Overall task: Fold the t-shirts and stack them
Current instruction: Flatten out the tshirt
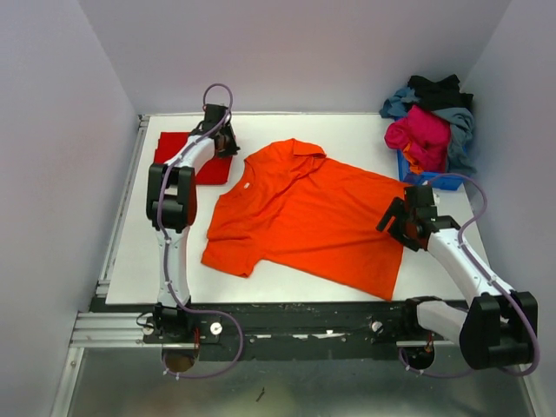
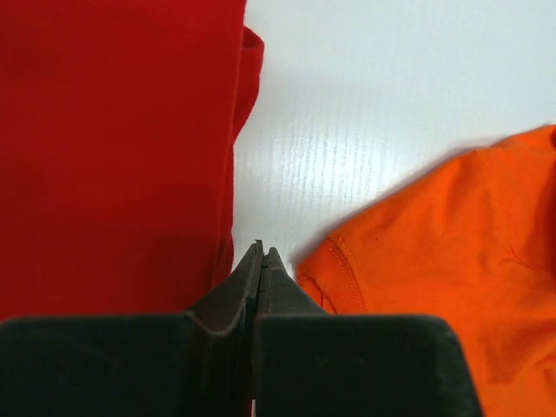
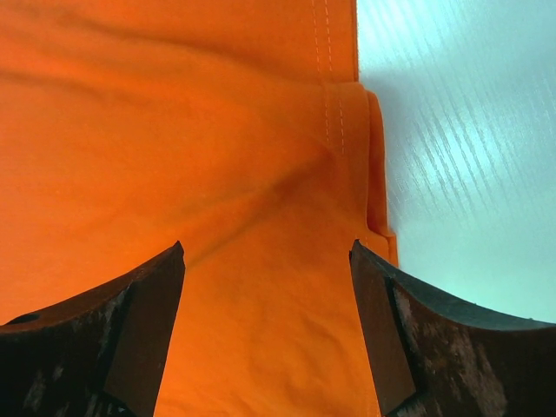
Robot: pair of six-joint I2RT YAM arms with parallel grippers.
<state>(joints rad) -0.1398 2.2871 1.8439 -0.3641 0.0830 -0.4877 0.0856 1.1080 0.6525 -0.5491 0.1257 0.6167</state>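
From above, you are seeing the orange shirt (image 1: 304, 217) lying spread flat, the red shirt (image 1: 174, 149) lying folded to its left and a pile (image 1: 430, 130) sitting to its right.

Left wrist: your left gripper (image 2: 261, 252) is sitting clenched and empty between the red shirt and the orange shirt.

Right wrist: your right gripper (image 3: 268, 252) is hanging released over the orange shirt's edge.

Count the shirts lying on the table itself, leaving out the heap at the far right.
2. An orange shirt lies spread out in the middle; a red shirt lies folded at the far left. The heap may hide more.
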